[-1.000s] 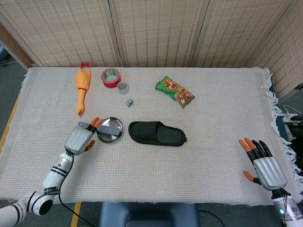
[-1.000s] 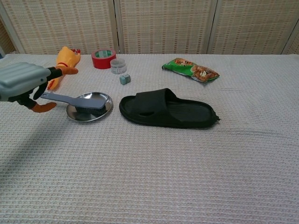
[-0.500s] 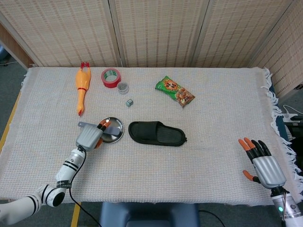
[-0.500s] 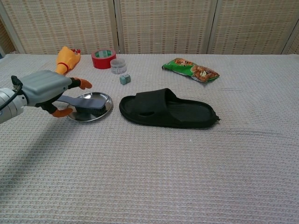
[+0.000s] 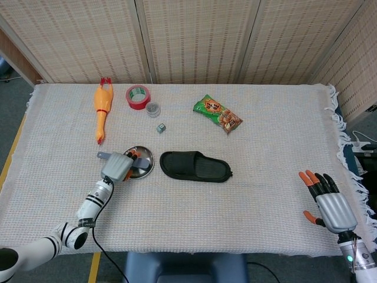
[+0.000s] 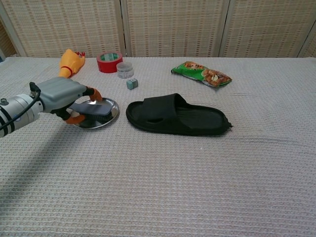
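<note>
Left hand (image 6: 61, 96) over near-left rim of metal dish (image 6: 109, 113); fingers (image 6: 95, 93) curled around handle of grey brush (image 6: 96, 109), apparently clamped on it. Brush head under and ahead of the fingertips, inside dish; handle end poking out behind hand. Risk, judged: shallow dish tipping or sliding on woven tabletop (image 5: 265, 141) under downward press; brush twisting in loose grip. Right hand (image 5: 327, 200) far off, fingers apart, holding nothing.

Woven reed folding screens (image 5: 194, 38) stand behind the table (image 5: 277, 135), which wears a cream waffle-weave cloth, fringed at one end. Grey floor (image 5: 12, 103) shows beside it, perhaps carpeted. The light is even.
</note>
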